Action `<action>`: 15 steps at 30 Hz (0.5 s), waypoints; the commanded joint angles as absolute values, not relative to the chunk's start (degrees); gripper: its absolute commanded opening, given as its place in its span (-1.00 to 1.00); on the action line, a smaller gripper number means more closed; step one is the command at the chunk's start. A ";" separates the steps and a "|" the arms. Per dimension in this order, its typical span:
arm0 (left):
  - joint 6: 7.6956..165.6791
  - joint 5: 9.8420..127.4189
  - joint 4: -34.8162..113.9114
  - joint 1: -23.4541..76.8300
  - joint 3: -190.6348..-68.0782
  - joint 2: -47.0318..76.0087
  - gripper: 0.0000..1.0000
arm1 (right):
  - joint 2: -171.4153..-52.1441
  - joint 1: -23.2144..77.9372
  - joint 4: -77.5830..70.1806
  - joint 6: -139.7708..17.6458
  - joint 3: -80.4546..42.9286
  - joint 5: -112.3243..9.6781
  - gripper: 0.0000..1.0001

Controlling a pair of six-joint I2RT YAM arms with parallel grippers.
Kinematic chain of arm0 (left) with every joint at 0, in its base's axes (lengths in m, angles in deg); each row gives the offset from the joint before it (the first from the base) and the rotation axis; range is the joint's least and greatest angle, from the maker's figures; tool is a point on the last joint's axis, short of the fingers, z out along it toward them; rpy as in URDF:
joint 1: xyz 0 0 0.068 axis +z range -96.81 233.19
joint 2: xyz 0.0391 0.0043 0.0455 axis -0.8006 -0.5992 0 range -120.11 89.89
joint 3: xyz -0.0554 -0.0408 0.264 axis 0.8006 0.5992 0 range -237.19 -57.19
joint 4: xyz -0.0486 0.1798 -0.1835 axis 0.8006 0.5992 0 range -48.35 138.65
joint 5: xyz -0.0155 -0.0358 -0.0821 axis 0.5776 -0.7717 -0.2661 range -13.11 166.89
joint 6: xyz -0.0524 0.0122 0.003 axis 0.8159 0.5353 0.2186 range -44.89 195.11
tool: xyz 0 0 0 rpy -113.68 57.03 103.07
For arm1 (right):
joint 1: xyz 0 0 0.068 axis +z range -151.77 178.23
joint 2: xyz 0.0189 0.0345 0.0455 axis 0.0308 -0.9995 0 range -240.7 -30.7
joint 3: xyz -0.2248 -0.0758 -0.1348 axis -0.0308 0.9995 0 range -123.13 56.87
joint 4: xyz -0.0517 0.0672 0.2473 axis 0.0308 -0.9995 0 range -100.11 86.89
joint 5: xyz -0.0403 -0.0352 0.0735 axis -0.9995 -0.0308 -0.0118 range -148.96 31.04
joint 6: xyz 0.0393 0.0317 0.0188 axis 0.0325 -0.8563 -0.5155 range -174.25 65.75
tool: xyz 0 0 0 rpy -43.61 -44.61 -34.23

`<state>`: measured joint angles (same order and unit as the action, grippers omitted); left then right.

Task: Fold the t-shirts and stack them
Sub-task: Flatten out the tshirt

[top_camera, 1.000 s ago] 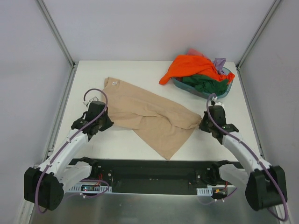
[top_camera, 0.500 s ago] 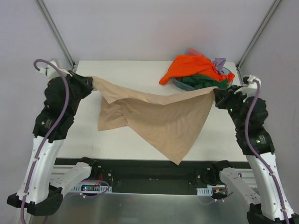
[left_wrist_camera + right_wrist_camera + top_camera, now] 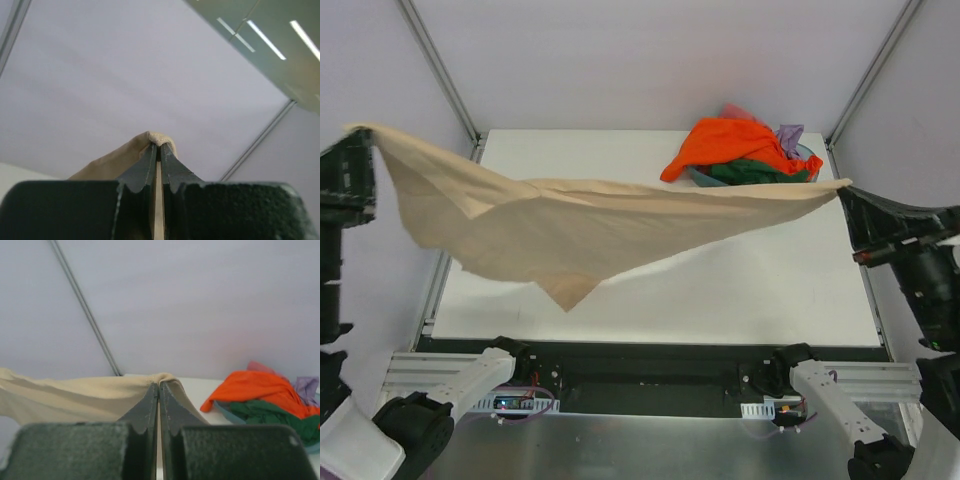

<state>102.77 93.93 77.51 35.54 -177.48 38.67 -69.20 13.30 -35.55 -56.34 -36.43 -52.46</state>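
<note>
"Grip first: what did the left claw have?"

"Its jaws were pinched almost together on a corner of the tan shirt, held high beyond the left edge of the bench. From there the cloth ran across above the surface. One loose point sagged toward the near edge, left of the middle, and I could not tell whether it brushed the bench. The right claw was clamped the same way on the opposite corner, out past the right edge."

"And the other laundry?"

"It was heaped at the far right corner, in and over the teal basin. The orange shirt lay on top with the green shirt under it. A lilac shirt and a pinkish-red shirt peeped out behind. Nothing looked folded, so I judged the task barely begun."

"How would the spread have been done well?"

"As I saw it, both claws needed to be level and the top edge taut, yet not pulled so hard that a thin pinch slipped out. The hanging point should have met the bench first, near the middle. The rest should then have been laid away from it so the cloth landed flat. The right side had to stay short of the far right corner, or the shirt might have dragged over the pile."
</note>
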 commanded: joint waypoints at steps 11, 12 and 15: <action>96.65 85.76 72.42 35.43 -195.18 28.30 -1.00 | -74.72 12.74 -42.39 -55.31 -54.14 -51.92 -0.98; 95.94 86.81 71.98 35.35 -194.65 26.98 -1.00 | -76.21 12.74 -42.48 -54.69 -53.44 -53.24 -0.99; 92.79 92.60 69.96 35.43 -192.02 21.01 -1.00 | -79.99 12.74 -42.13 -52.15 -49.84 -62.18 -0.99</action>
